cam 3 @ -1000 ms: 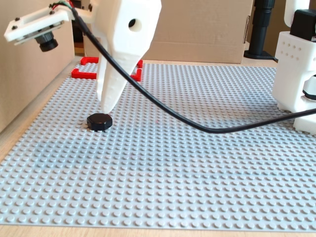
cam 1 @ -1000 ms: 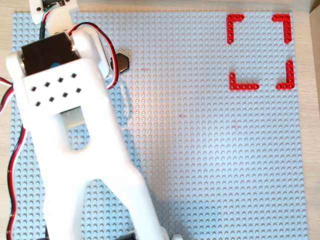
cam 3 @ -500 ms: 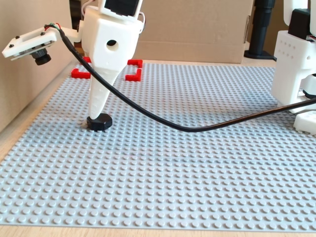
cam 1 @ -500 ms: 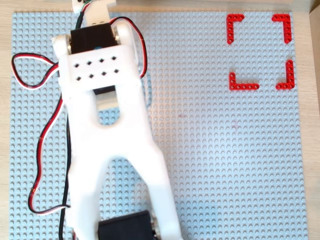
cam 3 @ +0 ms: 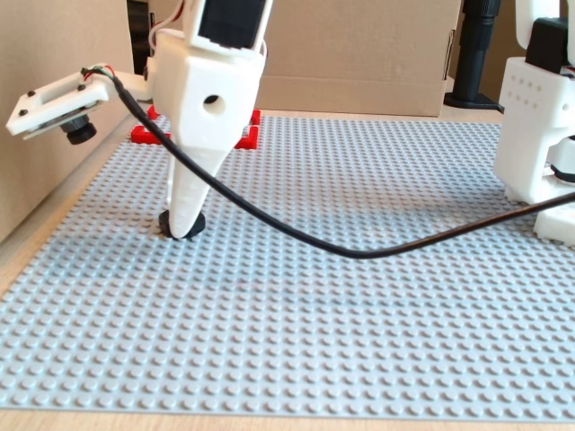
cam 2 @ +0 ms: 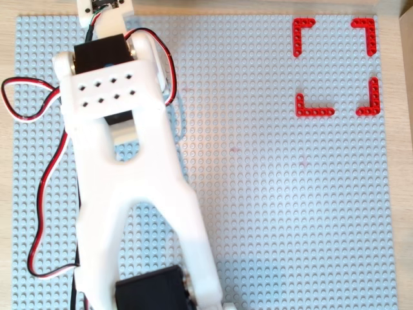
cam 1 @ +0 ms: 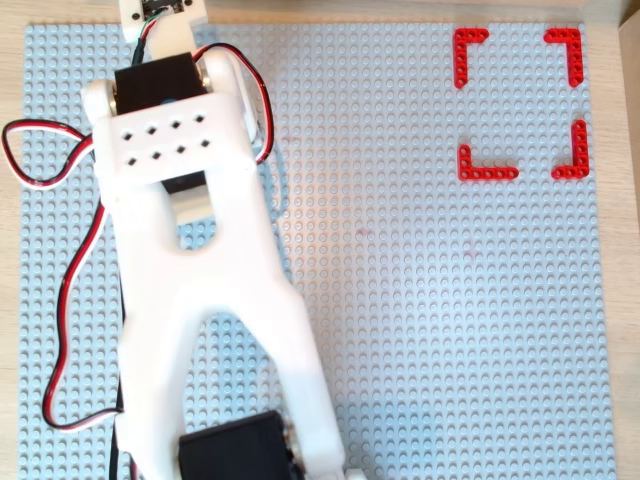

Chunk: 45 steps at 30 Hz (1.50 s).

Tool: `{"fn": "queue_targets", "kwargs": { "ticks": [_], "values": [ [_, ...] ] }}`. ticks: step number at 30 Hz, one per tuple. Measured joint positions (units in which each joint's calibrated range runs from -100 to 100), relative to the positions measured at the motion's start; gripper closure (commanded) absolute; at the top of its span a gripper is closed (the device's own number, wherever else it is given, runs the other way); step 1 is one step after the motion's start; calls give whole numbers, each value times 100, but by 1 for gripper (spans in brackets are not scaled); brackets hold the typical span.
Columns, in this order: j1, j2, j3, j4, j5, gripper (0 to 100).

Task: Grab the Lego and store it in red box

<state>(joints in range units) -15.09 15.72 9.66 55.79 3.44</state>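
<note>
Pincer (cam 3: 182, 226) down low in the fixed view, white tapered finger tip planted right on the Lego (cam 3: 191, 224), a small black piece sitting on the grey studded baseplate (cam 3: 359, 341). Only one finger face shows from this side, so can't tell whether the jaws are closed on the piece or just around it. Lego is on the left side of the plate in that view, near the plate's left edge, partly hidden behind the fingertip.

Black cable (cam 3: 359, 253) sags from the pincer body across the plate w/ its lowest bit near the studs. Small white camera module (cam 3: 56, 109) sticks out left of the pincer, lens angled down.

Further back, red box (cam 3: 244, 135) peeks out either side of the pincer body; well apart from the Lego. Arm base (cam 3: 539, 126) stands at right. Cardboard wall (cam 3: 359, 54) behind everything.

Both overhead views: white arm (cam 1: 200, 300) covers the left part of the plate, red/black/white wires (cam 1: 60, 300) looping beside it; Lego and pincer not visible there. Red box (cam 1: 520, 100) top right, four L-brackets w/ gaps, nothing inside; same in the other overhead (cam 2: 335, 64). Wooden worktop (cam 1: 10, 300) shows at the plate's margins.

No readable writing or brand marks anywhere.
</note>
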Motion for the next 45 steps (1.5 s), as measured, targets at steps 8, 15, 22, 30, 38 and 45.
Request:
{"fn": "queue_targets", "kwargs": {
  "ticks": [8,15,22,30,38,45],
  "values": [
    [0,101,-9,-242,20,86],
    [7,101,-9,-242,137,86],
    [7,101,-9,-242,176,86],
    [0,110,-483,492,171,86],
    [364,-473,-546,656,171,86],
    [683,-490,-197,691,161,86]
  ]
}}
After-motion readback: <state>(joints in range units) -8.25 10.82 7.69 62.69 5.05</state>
